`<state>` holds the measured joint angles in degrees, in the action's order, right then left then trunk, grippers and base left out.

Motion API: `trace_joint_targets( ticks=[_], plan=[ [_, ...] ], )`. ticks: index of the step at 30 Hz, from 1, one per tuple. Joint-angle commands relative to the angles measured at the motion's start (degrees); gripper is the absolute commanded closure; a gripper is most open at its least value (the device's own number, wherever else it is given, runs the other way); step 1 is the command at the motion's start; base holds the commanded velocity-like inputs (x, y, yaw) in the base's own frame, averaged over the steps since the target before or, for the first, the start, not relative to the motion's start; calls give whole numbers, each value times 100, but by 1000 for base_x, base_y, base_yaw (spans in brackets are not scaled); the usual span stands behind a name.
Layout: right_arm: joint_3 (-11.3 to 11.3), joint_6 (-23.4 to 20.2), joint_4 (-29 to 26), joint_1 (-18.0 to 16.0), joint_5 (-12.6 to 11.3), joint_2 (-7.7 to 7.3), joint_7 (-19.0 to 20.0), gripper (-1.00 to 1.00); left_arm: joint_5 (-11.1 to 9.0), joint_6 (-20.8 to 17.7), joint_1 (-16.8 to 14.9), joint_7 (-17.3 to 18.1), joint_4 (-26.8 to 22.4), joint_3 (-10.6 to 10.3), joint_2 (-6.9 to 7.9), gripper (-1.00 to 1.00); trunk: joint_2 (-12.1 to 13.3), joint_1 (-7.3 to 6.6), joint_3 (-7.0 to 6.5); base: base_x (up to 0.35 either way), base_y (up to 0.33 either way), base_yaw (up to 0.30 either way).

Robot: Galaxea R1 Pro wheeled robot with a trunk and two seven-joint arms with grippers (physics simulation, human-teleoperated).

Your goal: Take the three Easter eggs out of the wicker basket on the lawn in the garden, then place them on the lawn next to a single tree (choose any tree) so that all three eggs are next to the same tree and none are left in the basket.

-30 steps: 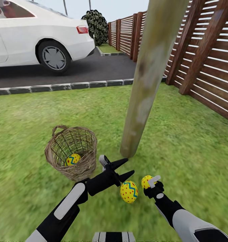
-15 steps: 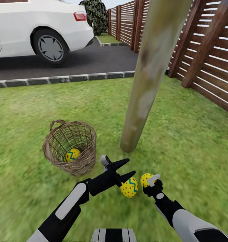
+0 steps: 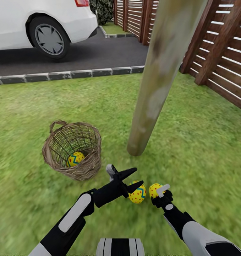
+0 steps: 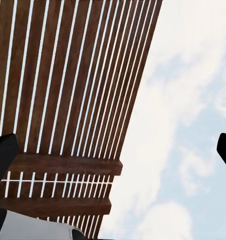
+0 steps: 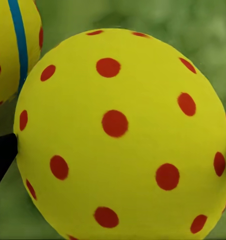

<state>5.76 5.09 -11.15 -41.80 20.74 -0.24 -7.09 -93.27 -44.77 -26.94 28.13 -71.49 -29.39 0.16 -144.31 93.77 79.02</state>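
In the head view the wicker basket (image 3: 85,170) stands on the lawn (image 3: 205,149), left of the tree (image 3: 154,81), with one yellow Easter egg (image 3: 76,159) inside. My left gripper (image 3: 133,179) hangs open and holds nothing. A second egg (image 3: 138,196) lies on the grass just beneath it, a short way from the trunk's base. My right gripper (image 3: 159,191) is shut on a third egg (image 3: 154,190). In the right wrist view that red-dotted egg (image 5: 122,135) sits between the fingertips, with the other egg (image 5: 13,50) close beside it.
A grey stone kerb (image 3: 63,75) borders the dark driveway, where a white car (image 3: 45,21) is parked. A brown slatted fence (image 3: 223,53) runs along the right, close behind the tree. The left wrist view looks past the open left gripper (image 4: 113,150) at fence slats (image 4: 68,90) and sky.
The egg under my open left gripper has dropped down onto the grass. The camera has tilted downward, so the whole scene has shifted up. Both arms hold their places.
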Motion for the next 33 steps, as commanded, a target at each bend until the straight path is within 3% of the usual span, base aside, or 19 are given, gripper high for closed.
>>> trace_joint_targets(
  ticks=[1,6,27,33],
  plan=[
    [48,10,7,-4,1,-2,-48,100,-22,-22,-4,8,3,-5,2,-100,-3,1,26,0,0,0],
    [48,9,2,-4,0,-2,-53,100,-24,-23,-4,8,3,1,2,-100,-10,14,137,0,0,0],
    [39,58,-31,-4,22,-11,-55,100,-24,-19,-4,8,10,2,2,-100,-10,14,137,99,0,0],
    [39,5,-27,-4,0,-10,-55,100,-24,-17,-4,8,10,0,-32,-100,-16,27,248,0,0,0]
  ],
)
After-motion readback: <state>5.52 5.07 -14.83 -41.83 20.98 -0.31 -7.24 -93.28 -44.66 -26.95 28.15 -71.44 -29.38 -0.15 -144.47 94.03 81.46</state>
